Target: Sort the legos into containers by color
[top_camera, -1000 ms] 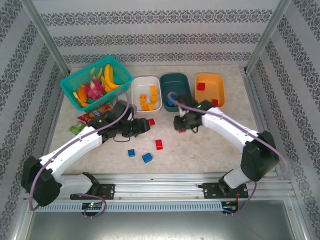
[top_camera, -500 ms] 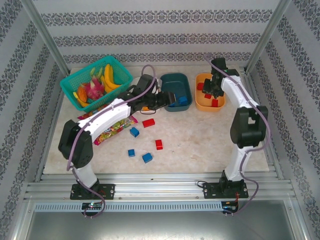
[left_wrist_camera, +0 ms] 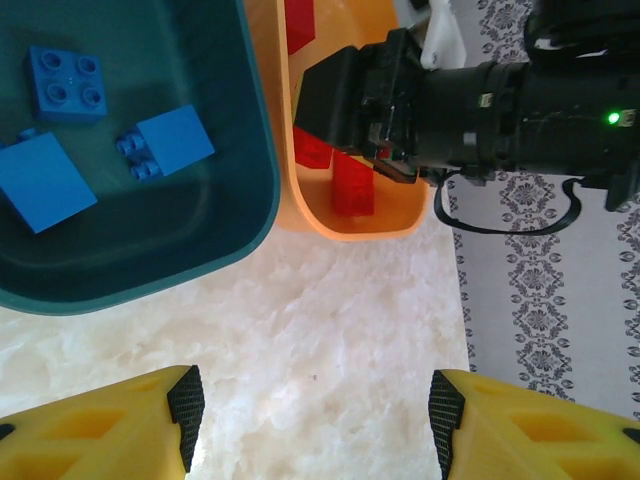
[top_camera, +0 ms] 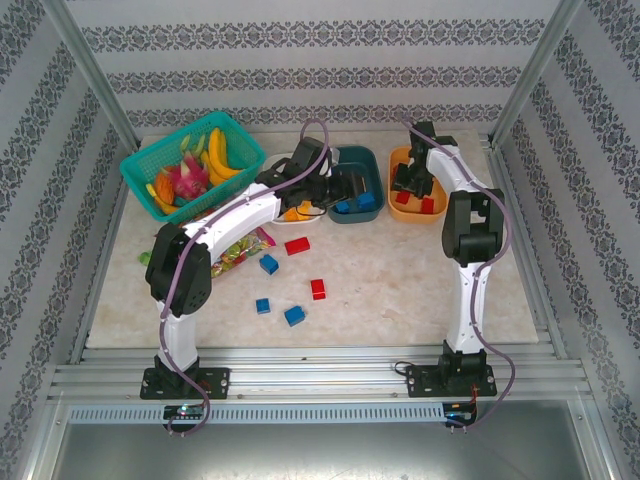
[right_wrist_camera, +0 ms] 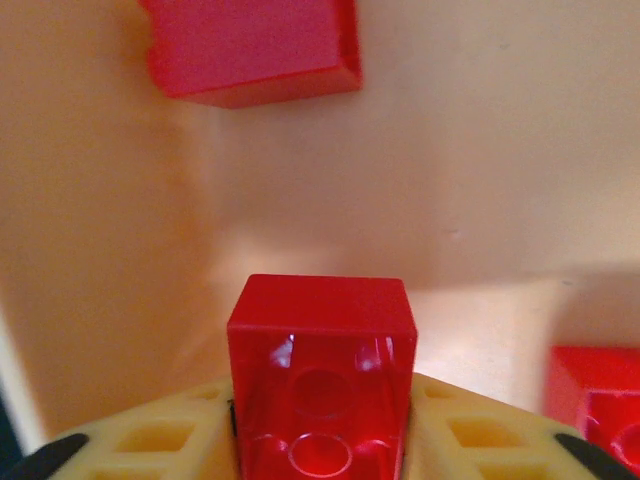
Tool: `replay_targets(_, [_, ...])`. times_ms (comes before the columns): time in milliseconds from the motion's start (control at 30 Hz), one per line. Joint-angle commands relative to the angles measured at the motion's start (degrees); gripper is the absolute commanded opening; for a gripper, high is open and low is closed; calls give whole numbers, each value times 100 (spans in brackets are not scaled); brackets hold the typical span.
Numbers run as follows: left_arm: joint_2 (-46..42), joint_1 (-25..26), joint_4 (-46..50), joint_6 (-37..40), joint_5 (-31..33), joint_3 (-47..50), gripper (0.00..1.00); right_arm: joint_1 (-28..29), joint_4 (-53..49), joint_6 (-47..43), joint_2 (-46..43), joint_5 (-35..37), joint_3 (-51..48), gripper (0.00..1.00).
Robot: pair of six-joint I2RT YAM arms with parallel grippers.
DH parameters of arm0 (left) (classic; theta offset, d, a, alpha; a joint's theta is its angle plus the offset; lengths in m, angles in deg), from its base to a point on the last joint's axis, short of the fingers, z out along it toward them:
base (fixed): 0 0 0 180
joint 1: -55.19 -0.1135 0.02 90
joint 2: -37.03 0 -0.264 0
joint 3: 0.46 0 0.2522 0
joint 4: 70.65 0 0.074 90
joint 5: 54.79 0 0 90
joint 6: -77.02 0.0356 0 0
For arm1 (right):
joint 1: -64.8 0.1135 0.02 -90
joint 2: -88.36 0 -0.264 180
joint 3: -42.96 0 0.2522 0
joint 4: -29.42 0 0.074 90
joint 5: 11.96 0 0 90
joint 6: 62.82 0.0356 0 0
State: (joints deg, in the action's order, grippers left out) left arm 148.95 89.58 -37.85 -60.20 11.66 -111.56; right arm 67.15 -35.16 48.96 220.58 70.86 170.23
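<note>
My right gripper (right_wrist_camera: 320,425) is shut on a red lego (right_wrist_camera: 320,330), low inside the orange container (top_camera: 432,160), (right_wrist_camera: 500,150). More red legos (top_camera: 430,205) lie in there. My left gripper (left_wrist_camera: 312,405) is open with nothing between its fingers, over bare table by the dark teal container (top_camera: 362,160), (left_wrist_camera: 255,150). Three blue legos (left_wrist_camera: 67,80) lie in it. The left arm hides much of the white container (top_camera: 283,157), where orange-yellow legos (top_camera: 297,212) show. Loose on the table are red legos (top_camera: 297,245), (top_camera: 318,289) and blue legos (top_camera: 269,264), (top_camera: 262,305), (top_camera: 294,315).
A teal mesh basket (top_camera: 190,165) of toy fruit stands at the back left. A colourful candy bag (top_camera: 235,252) lies beside the left arm. Metal frame posts and patterned walls close in the table on three sides.
The left arm swung from the table's middle up to the teal container, and a blue lego lies on the table that did not show before. The right arm carried the red lego into the orange container.
</note>
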Motion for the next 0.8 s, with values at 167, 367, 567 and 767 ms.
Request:
replay_targets(167, [-82,7,365,147,95,-207,64,-103,-147,41,-83,-253,153,58])
replay_targets(367, [-786,6,1315,102,989,167,64,72,17,46,-1001,-56,31,59])
replay_targets(567, [-1940,-3,2203,99,1798,1324,66,880,1108,25,-2718,-33,-1406,62])
replay_targets(767, [-2820,-131,2633,-213,2276,2675,69,2171,2912,-133,-4701,-866,-4141,75])
